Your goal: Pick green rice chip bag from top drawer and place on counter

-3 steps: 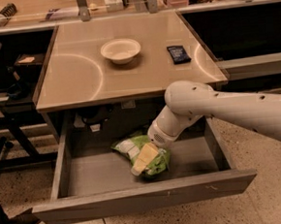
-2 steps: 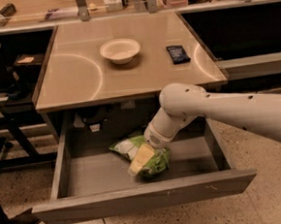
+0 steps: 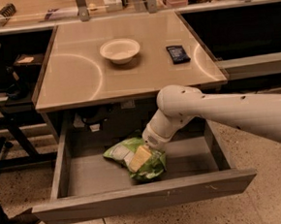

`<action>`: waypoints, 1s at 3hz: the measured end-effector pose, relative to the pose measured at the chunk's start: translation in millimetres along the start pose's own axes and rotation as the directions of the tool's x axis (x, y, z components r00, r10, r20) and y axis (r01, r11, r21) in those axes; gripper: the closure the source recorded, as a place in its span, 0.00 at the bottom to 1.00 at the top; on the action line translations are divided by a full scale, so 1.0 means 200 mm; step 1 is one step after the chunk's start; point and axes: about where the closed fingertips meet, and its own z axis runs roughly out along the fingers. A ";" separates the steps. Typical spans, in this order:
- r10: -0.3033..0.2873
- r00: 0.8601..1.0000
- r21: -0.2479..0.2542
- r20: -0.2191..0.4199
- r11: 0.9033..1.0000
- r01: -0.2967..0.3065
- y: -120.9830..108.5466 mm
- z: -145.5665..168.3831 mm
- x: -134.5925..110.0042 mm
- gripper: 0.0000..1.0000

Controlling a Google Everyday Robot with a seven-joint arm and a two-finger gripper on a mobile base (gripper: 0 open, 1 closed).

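The top drawer (image 3: 142, 197) stands open under the desk (image 3: 79, 77), letting the arm (image 3: 238, 113) reach in from the right and press the gripper (image 3: 142, 155) onto the green rice chip bag (image 3: 117, 153), which lies crumpled mid-floor in the drawer; whether the jaws are closed on it cannot be told. The white bowl (image 3: 120, 50) and dark packet (image 3: 177, 53) sit toward the desk's back, leaving its front free for the bag

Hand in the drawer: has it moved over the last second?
Yes. The hand, down on the green rice chip bag in the top drawer, has shifted left, farther from the drawer's right wall.
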 end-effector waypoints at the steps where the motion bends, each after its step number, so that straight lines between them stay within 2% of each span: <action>1: 0.000 1.000 0.000 0.000 1.000 0.000 0.00 0.00 0.00 0.55; 3: -0.015 1.000 -0.004 -0.002 1.000 0.015 0.02 -0.01 -0.01 0.99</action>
